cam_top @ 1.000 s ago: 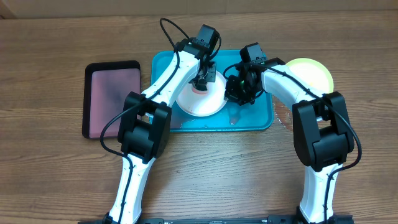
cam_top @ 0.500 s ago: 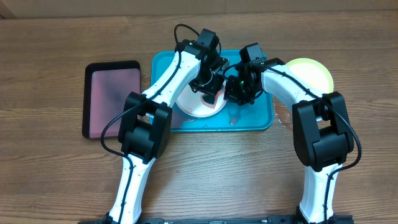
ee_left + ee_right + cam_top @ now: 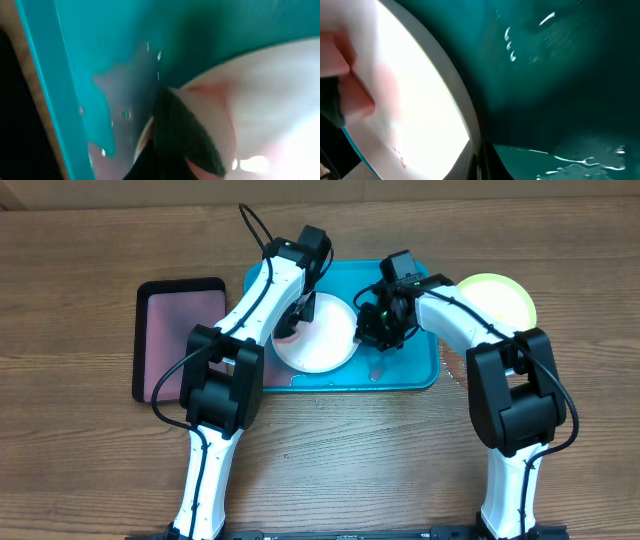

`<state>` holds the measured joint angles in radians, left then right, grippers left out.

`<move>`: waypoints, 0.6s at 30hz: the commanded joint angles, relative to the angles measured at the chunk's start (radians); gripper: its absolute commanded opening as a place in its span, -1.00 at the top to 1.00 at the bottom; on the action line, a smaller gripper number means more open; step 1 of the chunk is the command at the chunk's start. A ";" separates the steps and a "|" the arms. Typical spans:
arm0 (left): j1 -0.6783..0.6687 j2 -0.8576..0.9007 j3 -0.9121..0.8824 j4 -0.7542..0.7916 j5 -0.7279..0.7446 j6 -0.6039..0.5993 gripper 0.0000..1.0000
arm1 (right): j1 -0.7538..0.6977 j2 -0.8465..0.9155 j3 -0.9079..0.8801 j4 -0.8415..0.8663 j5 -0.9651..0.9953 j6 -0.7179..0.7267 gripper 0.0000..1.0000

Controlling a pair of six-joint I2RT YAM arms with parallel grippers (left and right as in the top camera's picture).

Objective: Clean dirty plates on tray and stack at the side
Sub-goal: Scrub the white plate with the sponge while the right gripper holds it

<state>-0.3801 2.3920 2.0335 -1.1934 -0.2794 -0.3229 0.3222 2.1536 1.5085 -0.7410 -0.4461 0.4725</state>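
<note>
The white plate (image 3: 325,340) lies on the teal tray (image 3: 410,370), left of its middle. My left gripper (image 3: 296,320) is at the plate's left rim, shut on a sponge (image 3: 185,135) with a dark green pad and a pink body, pressed on the plate (image 3: 270,100). My right gripper (image 3: 372,332) is shut on the plate's right rim (image 3: 420,100); faint red specks show near its front rim. The yellow-green plate (image 3: 500,298) lies on the table right of the tray. The pale blue plate is not clearly in view.
A black tray with a pinkish inside (image 3: 180,335) lies on the table left of the teal tray. Water film and drops lie on the teal tray's floor (image 3: 385,365), also in the right wrist view (image 3: 580,160).
My left gripper has moved the sponge from the plate's middle and right side across to its left rim. My right gripper has stayed on the right rim.
</note>
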 commanded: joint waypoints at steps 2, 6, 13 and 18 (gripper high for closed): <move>-0.003 0.020 -0.003 -0.053 0.192 0.158 0.92 | -0.016 0.002 -0.005 -0.004 0.000 -0.010 0.92; -0.016 0.020 -0.003 -0.084 0.623 0.471 0.92 | -0.025 0.002 -0.005 -0.010 -0.001 -0.009 0.93; -0.039 0.020 -0.003 0.008 0.852 0.550 0.92 | -0.030 0.002 -0.005 -0.016 -0.005 -0.009 0.93; -0.039 0.020 -0.003 0.138 0.768 0.435 0.92 | -0.030 0.002 -0.005 -0.018 -0.005 -0.009 0.93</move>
<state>-0.4225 2.3920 2.0331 -1.1023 0.4831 0.1608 0.2947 2.1536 1.5070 -0.7609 -0.4377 0.4667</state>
